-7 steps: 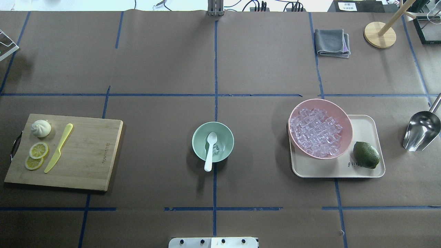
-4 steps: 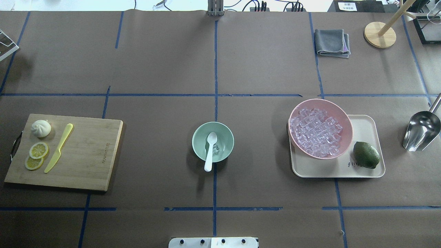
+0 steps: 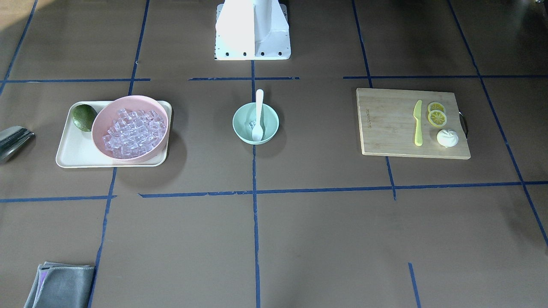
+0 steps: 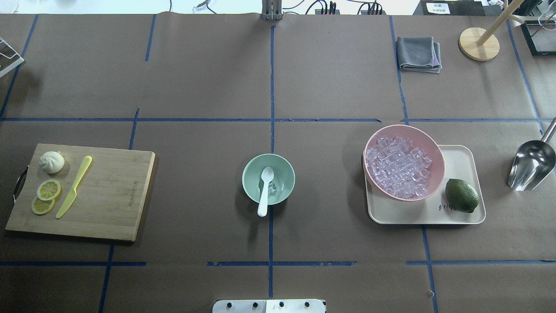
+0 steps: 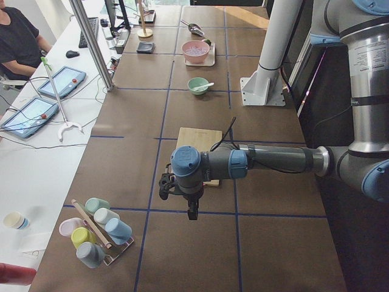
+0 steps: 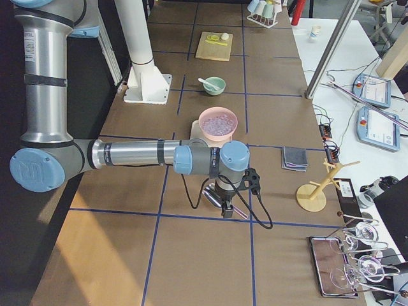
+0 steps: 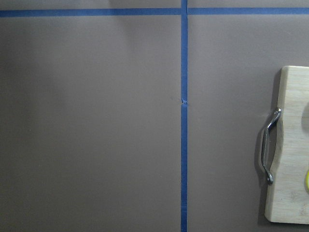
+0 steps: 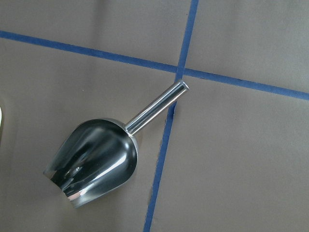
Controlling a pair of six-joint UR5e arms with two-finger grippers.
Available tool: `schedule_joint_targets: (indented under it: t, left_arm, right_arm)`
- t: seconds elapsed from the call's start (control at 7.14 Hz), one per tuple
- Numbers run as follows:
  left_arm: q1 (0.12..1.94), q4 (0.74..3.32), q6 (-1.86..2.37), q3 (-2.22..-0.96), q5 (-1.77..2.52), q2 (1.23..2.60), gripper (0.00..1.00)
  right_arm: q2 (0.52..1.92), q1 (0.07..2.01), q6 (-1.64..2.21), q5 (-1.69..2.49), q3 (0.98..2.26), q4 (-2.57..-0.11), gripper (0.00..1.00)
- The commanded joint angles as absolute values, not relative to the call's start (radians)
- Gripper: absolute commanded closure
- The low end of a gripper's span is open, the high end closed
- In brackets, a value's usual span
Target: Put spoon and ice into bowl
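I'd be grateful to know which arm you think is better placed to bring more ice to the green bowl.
Right, probably. The right gripper hangs over the metal scoop, close to the pink bowl full of ice. The left gripper is at the opposite end, past the cutting board.

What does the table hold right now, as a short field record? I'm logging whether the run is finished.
bowl: mint-green, table centre
spoon: scoop in bowl, handle over the rim
ice: small cluster in bowl beside spoon
pink bowl: full of cubes, on tray
left gripper: above table by cutting board, jaws unclear
right gripper: above metal scoop, jaws unclear
task: looks done
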State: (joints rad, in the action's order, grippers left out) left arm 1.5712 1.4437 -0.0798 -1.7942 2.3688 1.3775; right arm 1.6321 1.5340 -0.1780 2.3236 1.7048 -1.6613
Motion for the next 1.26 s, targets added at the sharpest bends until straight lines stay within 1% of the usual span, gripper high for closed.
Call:
schedule_joint_targets:
  t: [0.0,0.42,0.7,1.12]
  left_arm:
    - [1.571,1.445,-0.08,-1.796,2.37,1.378,0.0]
    - [1.571,1.447,-0.08,-1.801,2.376,1.378,0.0]
    - [1.568,1.451,-0.08,-1.796,2.378,1.378,0.0]
    - [1.568,1.451,-0.081,-1.795,2.378,1.378,0.0]
  right_arm:
    - [1.632,1.534,-0.176,2.324,1.707,-1.663,0.0]
    - [1.631,1.532,-0.176,2.326,1.704,-1.667,0.0]
    - [1.681,1.534,-0.173,2.335,1.781,-1.678,0.0]
    - [1.684,1.534,-0.173,2.338,1.793,-1.678,0.0]
